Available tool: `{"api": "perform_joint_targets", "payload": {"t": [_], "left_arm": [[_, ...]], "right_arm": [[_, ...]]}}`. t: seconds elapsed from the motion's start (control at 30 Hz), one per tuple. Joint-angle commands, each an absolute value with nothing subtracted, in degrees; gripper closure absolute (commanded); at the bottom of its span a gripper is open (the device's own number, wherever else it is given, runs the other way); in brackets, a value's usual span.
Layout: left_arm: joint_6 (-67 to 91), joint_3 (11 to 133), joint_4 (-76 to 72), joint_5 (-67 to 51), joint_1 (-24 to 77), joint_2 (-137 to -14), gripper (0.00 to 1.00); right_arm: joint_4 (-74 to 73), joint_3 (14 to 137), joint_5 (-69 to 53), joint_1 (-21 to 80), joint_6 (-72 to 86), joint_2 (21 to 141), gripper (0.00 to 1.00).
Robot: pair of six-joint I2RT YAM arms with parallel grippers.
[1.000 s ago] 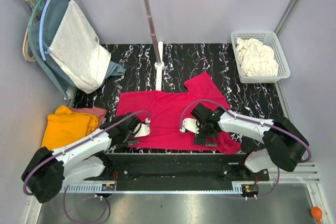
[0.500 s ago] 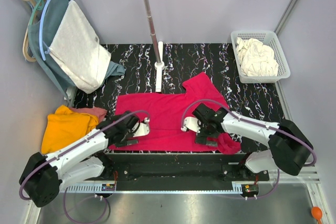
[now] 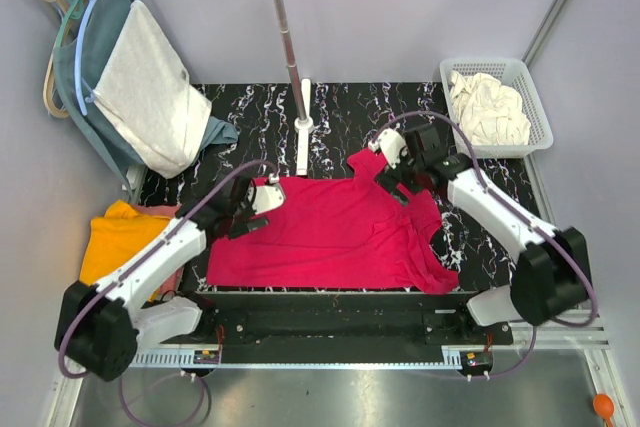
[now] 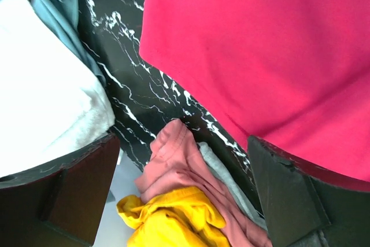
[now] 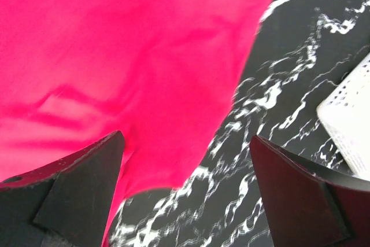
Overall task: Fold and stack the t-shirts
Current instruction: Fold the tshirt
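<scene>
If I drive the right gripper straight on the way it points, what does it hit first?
Probably the crimson-pink t-shirt, close to its edge, with the bare black table just beside that line. Depth under the right gripper is unclear.

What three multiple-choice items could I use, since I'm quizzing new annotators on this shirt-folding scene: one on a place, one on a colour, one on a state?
1. Where is the white basket?
A. at the far right corner of the table
B. at its near left corner
C. in its middle

2. What colour is the t-shirt spread flat between the arms?
A. teal
B. cream
C. crimson-pink

3. How do the left gripper and right gripper stand?
A. both shut on cloth
B. both open
C. only the left open

Answers: 1 A, the top view shows it at the far right; 2 C, the flat cloth is bright crimson-pink; 3 B, each wrist view shows fingers wide apart with nothing between.
</scene>
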State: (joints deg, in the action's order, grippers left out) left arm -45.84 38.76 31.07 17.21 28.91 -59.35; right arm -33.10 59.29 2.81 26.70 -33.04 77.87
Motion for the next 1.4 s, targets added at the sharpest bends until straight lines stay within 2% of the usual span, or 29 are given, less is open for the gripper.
{"api": "perform_joint_targets", "payload": {"t": [0.0,0.13,0.27,0.67,0.93,1.37], "left_arm": [[-49.9,46.5,24.8,7.8,22.4,-66.1,0.01],[-51.3,51.5,26.1,2.5,20.0,-74.0,0.01],[-52.5,54.9,26.7,-1.0,18.9,-79.4,0.03],[-53.9,60.3,29.3,-1.8,15.2,-87.3,0.07],[-55.0,62.6,32.3,-0.8,14.0,-88.4,0.07],[-55.2,61.2,33.3,-0.3,13.1,-88.2,0.09]], "right_arm": [[-25.8,67.0,-2.7,21.8,-29.4,87.5,0.0],[-25.2,76.4,-7.1,17.7,-25.8,96.7,0.0],[-25.2,85.8,-12.2,14.9,-22.5,104.9,0.05],[-25.3,99.1,-16.3,12.3,-21.9,122.7,0.15],[-25.6,104.1,-18.0,11.0,-22.1,127.0,0.17],[-26.3,104.9,-19.2,10.3,-22.7,130.3,0.24]]}}
